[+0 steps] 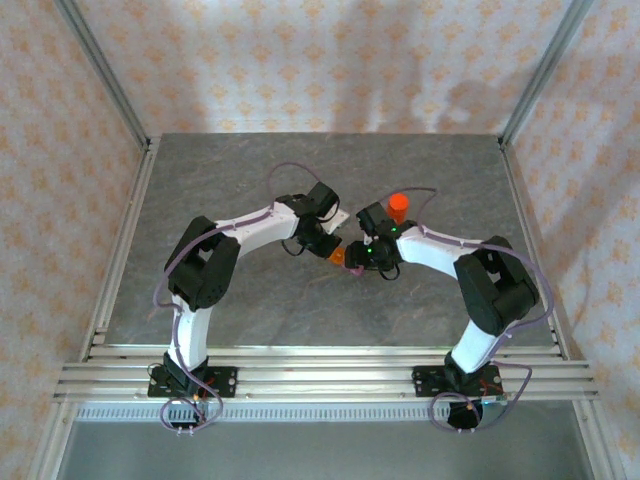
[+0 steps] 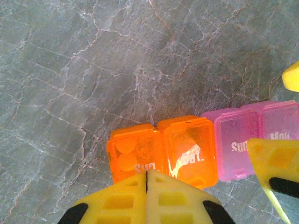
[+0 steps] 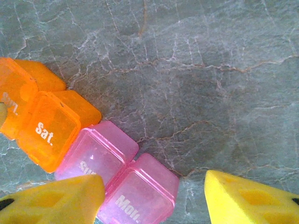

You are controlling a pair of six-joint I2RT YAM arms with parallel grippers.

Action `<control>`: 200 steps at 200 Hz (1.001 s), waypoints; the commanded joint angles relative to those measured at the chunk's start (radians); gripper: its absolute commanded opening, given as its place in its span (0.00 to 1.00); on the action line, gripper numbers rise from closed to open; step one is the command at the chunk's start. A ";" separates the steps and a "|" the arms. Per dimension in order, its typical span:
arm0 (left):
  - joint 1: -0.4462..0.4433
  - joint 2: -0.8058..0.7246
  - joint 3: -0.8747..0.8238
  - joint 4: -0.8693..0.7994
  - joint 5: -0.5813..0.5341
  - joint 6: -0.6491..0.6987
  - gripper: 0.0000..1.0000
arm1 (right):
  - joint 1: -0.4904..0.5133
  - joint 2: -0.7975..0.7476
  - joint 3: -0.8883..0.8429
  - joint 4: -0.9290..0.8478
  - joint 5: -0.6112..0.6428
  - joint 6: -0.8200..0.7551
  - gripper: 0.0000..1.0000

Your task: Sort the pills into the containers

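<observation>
Mid-table, the two arms are brought nose to nose over the row of containers. The orange compartments [image 2: 187, 149] are seen lying side by side with their lids down. The pink compartments [image 3: 100, 154] are joined on to their right, and the whole strip rests flat on the grey table [image 1: 250, 320]. Round shapes, taken to be pills [image 2: 125, 147], can be made out through the orange lid marked Sun.

The left gripper [image 2: 146, 175] is held with its fingers pressed together and nothing seen between them. Its tips are right at the near edge of that orange Sun box, though contact cannot be confirmed. The right gripper [image 3: 154, 179] is spread wide, with the pink Mon box lying in the gap, close against one finger.

Trouble is easily pictured from here. If the closed left tips are driven forward, the light strip could be shoved away across the table rather than opened. One right finger is already seen just beside the left gripper, so a careless move could knock the two together. The orange-red bottle [image 1: 398, 206], standing just beyond the right wrist, could be tipped by a swing of that arm.
</observation>
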 commanded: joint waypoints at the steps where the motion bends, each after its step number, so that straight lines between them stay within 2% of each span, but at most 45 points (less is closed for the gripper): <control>1: -0.007 -0.027 -0.018 -0.047 0.001 0.006 0.00 | -0.001 0.066 -0.019 -0.034 0.096 0.010 0.61; 130: -0.016 0.026 -0.087 -0.020 -0.057 0.011 0.00 | -0.001 0.070 -0.025 -0.027 0.091 0.020 0.60; 200: -0.017 -0.011 -0.030 -0.077 -0.037 0.009 0.00 | -0.001 0.072 -0.021 -0.032 0.094 0.020 0.60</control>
